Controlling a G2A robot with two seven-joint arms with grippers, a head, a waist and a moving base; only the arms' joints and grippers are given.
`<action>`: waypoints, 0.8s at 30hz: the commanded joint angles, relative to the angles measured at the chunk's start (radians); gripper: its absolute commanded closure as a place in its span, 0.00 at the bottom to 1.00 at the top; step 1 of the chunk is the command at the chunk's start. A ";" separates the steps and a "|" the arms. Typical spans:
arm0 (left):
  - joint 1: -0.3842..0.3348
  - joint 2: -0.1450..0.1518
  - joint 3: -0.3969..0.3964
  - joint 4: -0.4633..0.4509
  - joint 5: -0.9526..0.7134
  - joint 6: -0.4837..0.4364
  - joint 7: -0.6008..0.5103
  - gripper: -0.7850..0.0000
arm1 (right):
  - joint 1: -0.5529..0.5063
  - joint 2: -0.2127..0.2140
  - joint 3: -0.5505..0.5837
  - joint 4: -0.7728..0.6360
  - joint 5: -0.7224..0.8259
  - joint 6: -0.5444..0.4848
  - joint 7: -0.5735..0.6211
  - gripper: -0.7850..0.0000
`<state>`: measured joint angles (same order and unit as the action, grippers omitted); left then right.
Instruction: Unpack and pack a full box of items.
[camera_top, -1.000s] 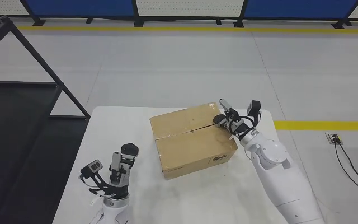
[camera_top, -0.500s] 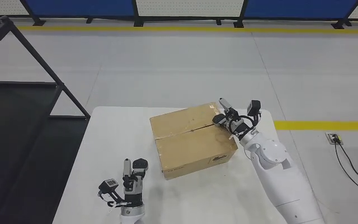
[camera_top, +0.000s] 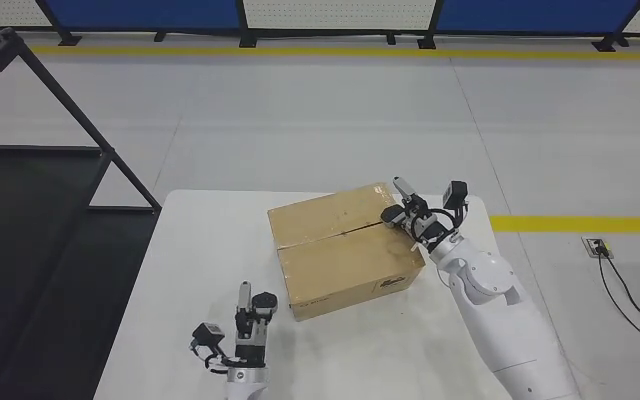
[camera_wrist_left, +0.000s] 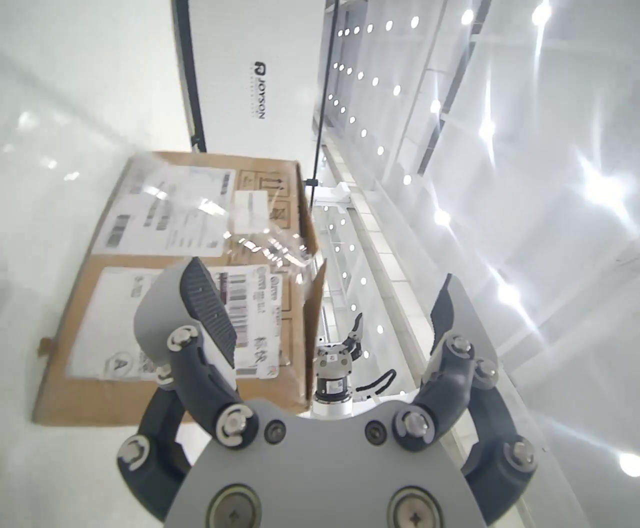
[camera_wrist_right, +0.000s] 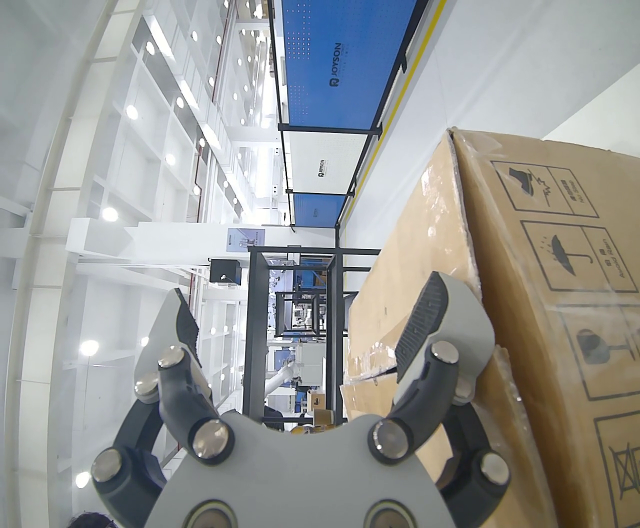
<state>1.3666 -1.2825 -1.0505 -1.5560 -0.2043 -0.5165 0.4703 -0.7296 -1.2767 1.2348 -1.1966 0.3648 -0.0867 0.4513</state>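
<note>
You have the closed brown cardboard box (camera_top: 342, 250) on the white desk (camera_top: 200, 260), right gripper (camera_top: 397, 200) with jaws open at its top right edge, left gripper (camera_top: 252, 303) with jaws open well apart near the desk's front; catch the flap seam (camera_top: 335, 235) squarely before lifting.

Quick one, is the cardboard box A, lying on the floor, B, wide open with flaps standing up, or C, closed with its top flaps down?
C: the top view shows the cardboard box on the white table with both top flaps folded down, meeting along a seam.
</note>
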 joint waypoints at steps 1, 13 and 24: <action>0.002 -0.005 -0.003 0.010 -0.026 0.015 -0.007 0.00 | 0.003 -0.001 -0.001 0.001 -0.001 0.002 0.000 0.00; -0.071 -0.029 -0.052 0.117 -0.275 0.030 -0.146 0.00 | -0.002 -0.004 0.005 -0.008 -0.007 0.005 -0.001 0.00; -0.177 -0.070 -0.051 0.239 -0.336 -0.040 -0.126 0.00 | -0.042 0.003 0.046 -0.042 -0.010 0.010 0.003 0.00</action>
<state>1.1900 -1.3495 -1.0993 -1.3212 -0.5546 -0.5430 0.3272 -0.7686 -1.2736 1.2785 -1.2365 0.3554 -0.0780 0.4545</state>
